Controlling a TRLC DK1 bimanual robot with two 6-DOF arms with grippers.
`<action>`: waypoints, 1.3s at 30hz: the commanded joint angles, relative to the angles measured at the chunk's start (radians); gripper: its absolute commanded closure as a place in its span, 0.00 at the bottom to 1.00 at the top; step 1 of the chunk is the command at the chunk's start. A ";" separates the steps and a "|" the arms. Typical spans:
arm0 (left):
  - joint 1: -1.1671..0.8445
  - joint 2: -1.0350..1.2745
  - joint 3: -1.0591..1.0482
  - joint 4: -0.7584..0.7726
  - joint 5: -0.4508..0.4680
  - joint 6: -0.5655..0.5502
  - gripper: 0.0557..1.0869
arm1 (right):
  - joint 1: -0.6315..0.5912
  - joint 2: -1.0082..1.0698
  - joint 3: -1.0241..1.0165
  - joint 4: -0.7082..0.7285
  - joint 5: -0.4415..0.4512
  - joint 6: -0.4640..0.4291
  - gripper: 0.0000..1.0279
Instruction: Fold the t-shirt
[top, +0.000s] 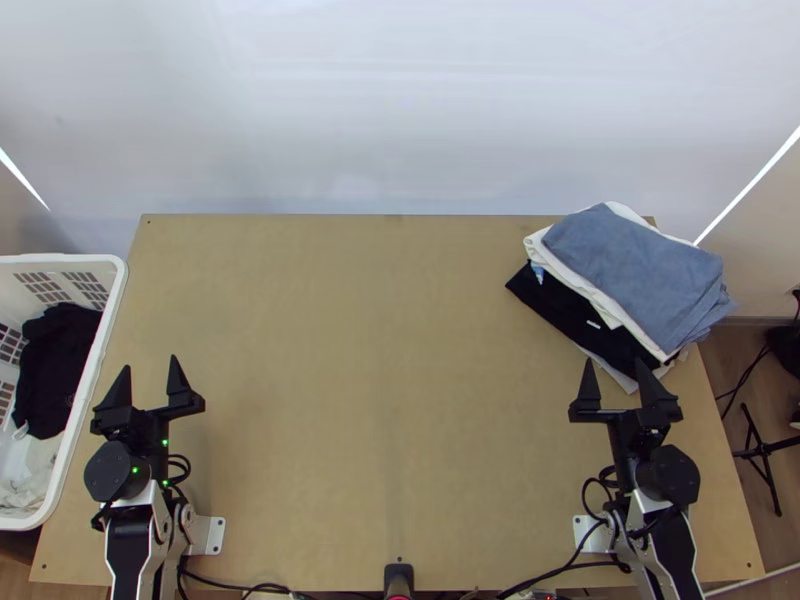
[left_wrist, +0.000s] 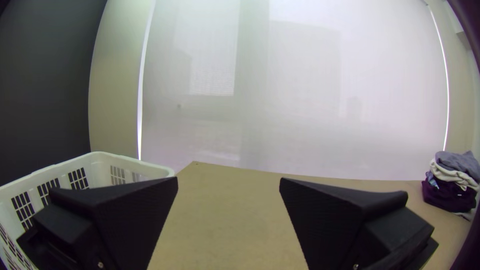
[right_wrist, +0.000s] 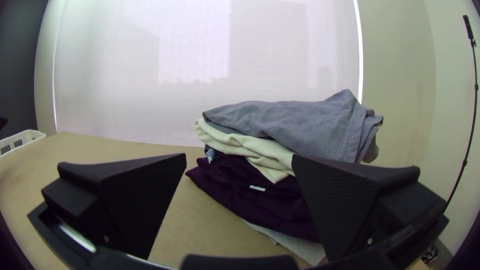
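No t-shirt is seen laid out for folding on the bench (top: 380, 400); the dark cloth (top: 55, 365), bunched in the white basket (top: 60, 258) at the bench's left edge, may be the one meant, though its cut cannot be made out. By its slack folds it is judged light, soft and limp — nothing fragile, but apt to slump and to hide its hem; a single ply may slip from the broad fingers, so a raised ridge is best taken, well inside the basket's rim, and lifted clear before a shoulder or hem corner is sought. Once it is spread, both shoulders or both hem corners should be pinched together, lest the cloth be skewed. The left gripper (top: 149, 362) is set wide with nothing held, beside the basket; the right gripper (top: 614, 362) is likewise parted and unladen, close to the near side of the folded stack (top: 640, 275) by the far right corner — soft too, and easily toppled if brushed.
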 joint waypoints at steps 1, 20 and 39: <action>0.000 0.000 0.000 0.000 0.000 -0.001 0.04 | 0.000 0.000 0.000 0.000 -0.001 0.000 0.04; 0.000 0.000 0.000 0.000 0.000 -0.001 0.04 | 0.000 0.000 0.000 0.000 -0.001 0.000 0.04; -0.044 0.017 0.126 0.042 0.049 0.002 0.05 | 0.000 0.000 0.000 0.000 -0.001 0.000 0.04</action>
